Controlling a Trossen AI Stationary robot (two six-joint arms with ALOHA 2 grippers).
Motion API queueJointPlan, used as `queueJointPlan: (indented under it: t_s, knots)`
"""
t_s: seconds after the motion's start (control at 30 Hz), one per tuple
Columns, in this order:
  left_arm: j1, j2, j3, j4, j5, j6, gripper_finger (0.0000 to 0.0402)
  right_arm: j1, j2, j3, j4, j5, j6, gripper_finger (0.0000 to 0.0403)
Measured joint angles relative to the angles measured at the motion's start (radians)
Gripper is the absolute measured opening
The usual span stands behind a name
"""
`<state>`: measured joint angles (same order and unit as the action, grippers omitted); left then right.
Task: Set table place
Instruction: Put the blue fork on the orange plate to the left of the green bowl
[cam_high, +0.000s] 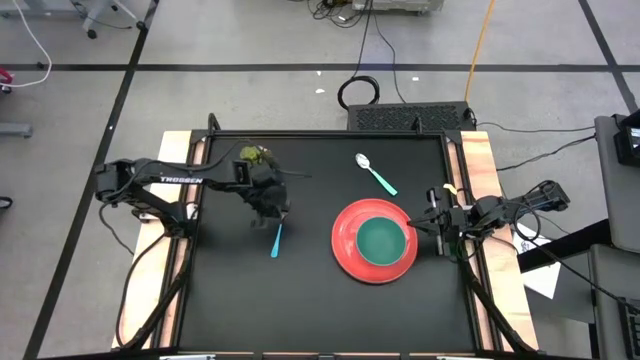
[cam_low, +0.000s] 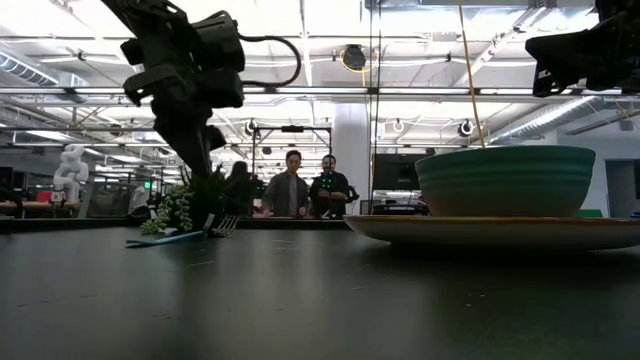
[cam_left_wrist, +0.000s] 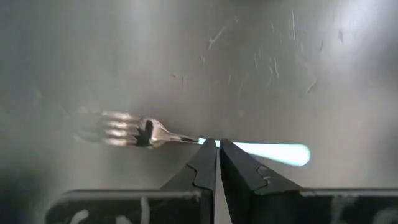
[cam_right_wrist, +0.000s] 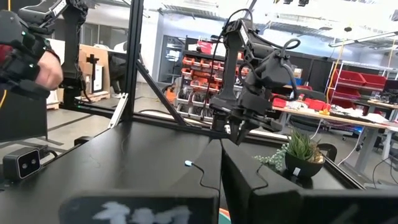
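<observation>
Looking at your left tool (cam_high: 270, 214), you've got it left of center in the overhead frame, fingers pinched together above the fork (cam_high: 276, 240) where the blue handle meets the metal neck; the fork lies flat on the counter (cam_high: 300, 290). Your right tool (cam_high: 432, 215) sits clenched and empty at the right edge, just beside the red plate (cam_high: 345, 255) holding the teal bowl (cam_high: 381, 241). The spoon (cam_high: 375, 172) lies up top, and the plant (cam_high: 257, 156) is upper left.

robotics lab, red parts bins (cam_right_wrist: 348, 81), workbenches (cam_right_wrist: 336, 115)
</observation>
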<state>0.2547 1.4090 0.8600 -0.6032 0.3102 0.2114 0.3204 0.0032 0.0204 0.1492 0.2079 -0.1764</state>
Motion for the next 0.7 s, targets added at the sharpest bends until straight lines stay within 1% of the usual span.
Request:
queueJointPlan:
  t_s: [0.13, 0.4, 0.5, 0.57, 0.7]
  knots:
    - [-0.018, 0.0, 0.0, 0.002, -0.026, 0.22, 0.0024, 0.0, 0.0, 0.0, -0.004, 0.0, 0.0, 0.0]
    - [-0.106, 0.0, -0.001, 0.013, -0.064, 0.652, 0.0024, 0.0, 0.0, 0.0, -0.005, 0.0, 0.0, 0.0]
    - [-0.14, 0.0, -0.001, 0.063, -0.135, 0.736, 0.0024, 0.0, 0.0, 0.0, -0.005, 0.0, 0.0, 0.0]
    - [-0.158, 0.0, -0.001, 0.119, -0.18, 0.763, 0.0024, 0.0, 0.0, 0.0, -0.005, 0.0, 0.0, 0.0]
    - [-0.18, 0.0, -0.001, 0.21, -0.183, 0.787, 0.0024, 0.0, 0.0, 0.0, -0.005, 0.0, 0.0, 0.0]
